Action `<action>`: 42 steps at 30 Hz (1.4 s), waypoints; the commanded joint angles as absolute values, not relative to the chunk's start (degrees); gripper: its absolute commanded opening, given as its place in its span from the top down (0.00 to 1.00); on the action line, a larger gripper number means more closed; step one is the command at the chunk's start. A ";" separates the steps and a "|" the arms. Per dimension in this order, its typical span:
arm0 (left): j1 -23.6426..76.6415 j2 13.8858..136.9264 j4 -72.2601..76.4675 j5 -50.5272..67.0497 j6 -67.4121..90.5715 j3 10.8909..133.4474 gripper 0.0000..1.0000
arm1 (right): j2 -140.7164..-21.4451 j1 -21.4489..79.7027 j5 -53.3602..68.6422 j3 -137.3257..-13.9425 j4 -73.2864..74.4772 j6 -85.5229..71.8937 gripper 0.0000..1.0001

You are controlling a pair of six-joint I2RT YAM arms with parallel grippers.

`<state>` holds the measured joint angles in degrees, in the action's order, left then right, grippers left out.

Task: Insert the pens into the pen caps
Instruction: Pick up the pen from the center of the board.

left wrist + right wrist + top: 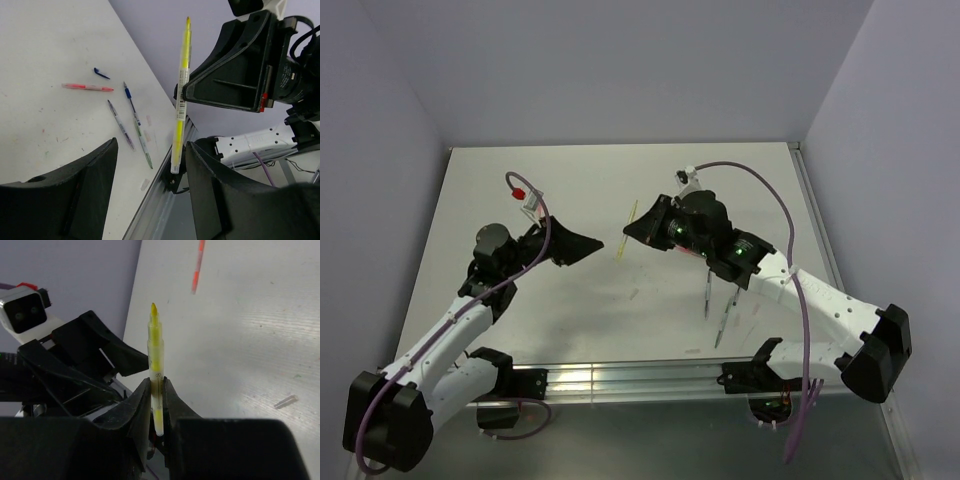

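My right gripper is shut on a yellow pen and holds it off the table, its pointed yellow tip away from the fingers. In the top view that yellow pen hangs between my right gripper and my left gripper. In the left wrist view my left gripper is open, and the yellow pen ends just in front of its right finger. A pink-red pen, a grey pen, a blue-green pen, a dark blue cap and a pale cap lie on the table.
Two pens lie near the right arm's forearm, close to the metal rail at the table's near edge. Another pale cap and the red pen lie on the white table in the right wrist view.
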<state>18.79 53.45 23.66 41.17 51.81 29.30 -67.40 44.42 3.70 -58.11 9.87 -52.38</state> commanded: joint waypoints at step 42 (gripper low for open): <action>22.76 50.80 16.18 41.50 46.24 37.09 1.00 | -76.12 58.01 -11.06 -74.09 13.88 -44.30 0.81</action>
